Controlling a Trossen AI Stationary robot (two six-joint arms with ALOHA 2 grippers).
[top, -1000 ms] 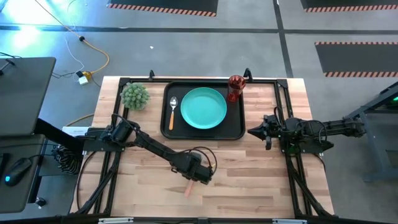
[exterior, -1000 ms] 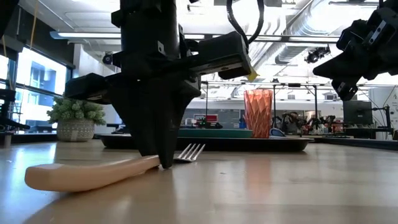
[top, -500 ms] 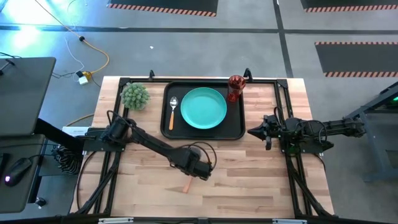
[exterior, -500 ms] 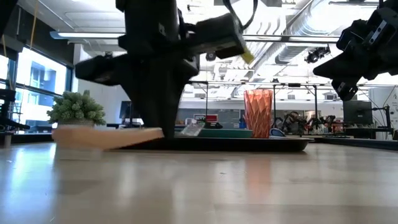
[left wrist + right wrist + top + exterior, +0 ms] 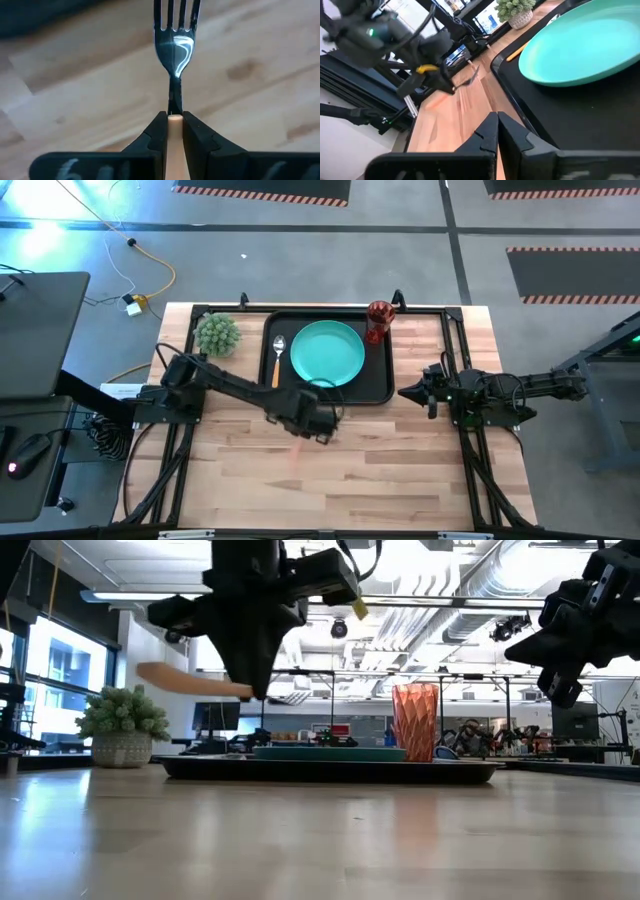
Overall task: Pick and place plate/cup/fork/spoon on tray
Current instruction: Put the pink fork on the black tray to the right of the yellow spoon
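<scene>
- Wooden tabletop (image 5: 400, 470) carries a large black rectangular tray (image 5: 378, 385).
- Left gripper (image 5: 174, 119) clenches the orange-handled silver fork (image 5: 174, 35) above the table.
- Right gripper (image 5: 497, 121), fingers together, empty, beside the tray.

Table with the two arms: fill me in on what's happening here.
The left gripper holds the slim fork with orange-tan handle and silver tines in the air above the wooden table, near the large black rectangular tray. On the tray are the round turquoise plate, the orange-handled spoon and the dark-red tumbler. The right gripper waits, shut, beside the tray.
</scene>
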